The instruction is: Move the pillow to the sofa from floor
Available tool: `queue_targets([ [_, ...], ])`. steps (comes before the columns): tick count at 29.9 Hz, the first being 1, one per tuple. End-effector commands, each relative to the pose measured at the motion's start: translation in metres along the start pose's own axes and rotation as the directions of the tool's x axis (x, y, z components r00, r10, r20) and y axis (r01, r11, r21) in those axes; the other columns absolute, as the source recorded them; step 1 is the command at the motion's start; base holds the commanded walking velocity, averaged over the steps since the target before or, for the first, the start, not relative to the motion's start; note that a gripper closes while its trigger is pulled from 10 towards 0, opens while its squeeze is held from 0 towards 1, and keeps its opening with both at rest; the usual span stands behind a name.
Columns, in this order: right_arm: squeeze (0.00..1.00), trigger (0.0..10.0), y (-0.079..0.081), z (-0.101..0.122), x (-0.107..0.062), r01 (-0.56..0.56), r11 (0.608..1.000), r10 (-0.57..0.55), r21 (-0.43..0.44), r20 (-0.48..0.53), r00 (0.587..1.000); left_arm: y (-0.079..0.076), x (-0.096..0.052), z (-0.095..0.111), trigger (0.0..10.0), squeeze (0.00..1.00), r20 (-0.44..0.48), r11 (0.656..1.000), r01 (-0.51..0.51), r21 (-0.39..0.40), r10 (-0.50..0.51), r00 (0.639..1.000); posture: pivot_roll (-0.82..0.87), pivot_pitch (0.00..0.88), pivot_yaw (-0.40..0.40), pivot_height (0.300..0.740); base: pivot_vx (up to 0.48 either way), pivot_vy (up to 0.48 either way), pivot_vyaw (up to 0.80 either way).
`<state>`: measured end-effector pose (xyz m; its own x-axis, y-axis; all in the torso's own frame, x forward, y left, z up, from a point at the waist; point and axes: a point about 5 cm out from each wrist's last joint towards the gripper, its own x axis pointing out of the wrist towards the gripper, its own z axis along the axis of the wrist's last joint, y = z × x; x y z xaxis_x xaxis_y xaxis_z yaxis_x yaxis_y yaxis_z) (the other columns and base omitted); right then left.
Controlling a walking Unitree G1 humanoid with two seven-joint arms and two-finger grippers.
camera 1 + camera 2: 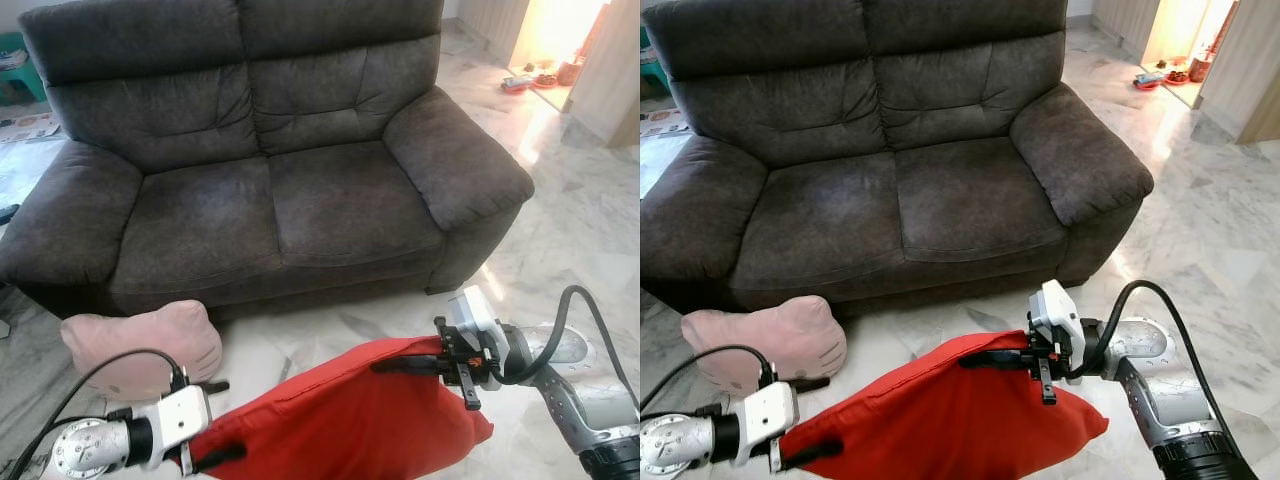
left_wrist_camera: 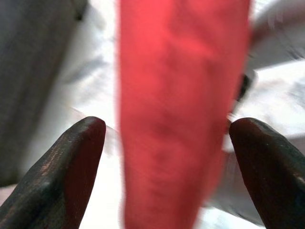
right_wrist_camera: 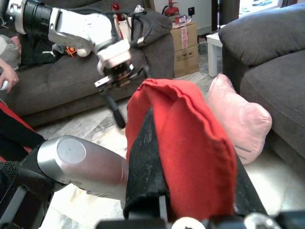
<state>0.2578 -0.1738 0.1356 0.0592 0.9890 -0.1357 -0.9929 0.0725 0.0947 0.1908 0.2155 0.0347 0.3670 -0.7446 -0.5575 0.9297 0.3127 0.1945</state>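
A red pillow (image 1: 340, 410) hangs between my two grippers, low over the marble floor in front of the dark grey two-seat sofa (image 1: 300, 200). My right gripper (image 1: 385, 368) is shut on the pillow's upper right edge; the right wrist view shows the red cloth pinched between its black fingers (image 3: 143, 162). My left gripper (image 1: 218, 422) is at the pillow's left end, open, with its fingers (image 2: 71, 167) standing wide on either side of the cloth. A pink pillow (image 1: 140, 345) lies on the floor by the sofa's left front corner.
Marble floor (image 1: 580, 230) spreads to the right of the sofa toward a bright doorway with small items (image 1: 530, 80). Papers (image 1: 30, 125) and a teal object (image 1: 15, 60) lie at the far left. A person's hand (image 3: 5, 78) is in front of a second sofa to my left.
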Motion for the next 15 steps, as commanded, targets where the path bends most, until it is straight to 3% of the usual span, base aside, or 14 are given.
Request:
queue_targets([
  [1,0.0,10.0,0.0,0.025,0.006,-0.045,0.994,0.052,-0.104,0.07,0.996,-0.003,-0.004,-0.009,10.0,0.0,-0.043,1.0,0.022,-0.018,-0.023,0.999,-0.04,0.084,0.057,0.74,0.0,0.0,0.0],
  [8,0.0,10.0,0.001,0.025,0.006,-0.047,0.993,0.055,-0.106,0.07,0.996,-0.006,-0.006,-0.018,10.0,0.0,-0.088,1.0,0.027,-0.009,-0.028,0.996,-0.04,0.084,0.056,0.74,0.0,0.0,0.0],
  [15,0.0,10.0,0.001,0.027,0.004,-0.049,0.993,0.057,-0.111,0.067,0.996,0.0,0.002,-0.027,10.0,0.0,-0.11,0.995,-0.096,-0.02,0.094,0.99,-0.05,0.085,0.052,0.74,0.0,0.0,0.0],
])
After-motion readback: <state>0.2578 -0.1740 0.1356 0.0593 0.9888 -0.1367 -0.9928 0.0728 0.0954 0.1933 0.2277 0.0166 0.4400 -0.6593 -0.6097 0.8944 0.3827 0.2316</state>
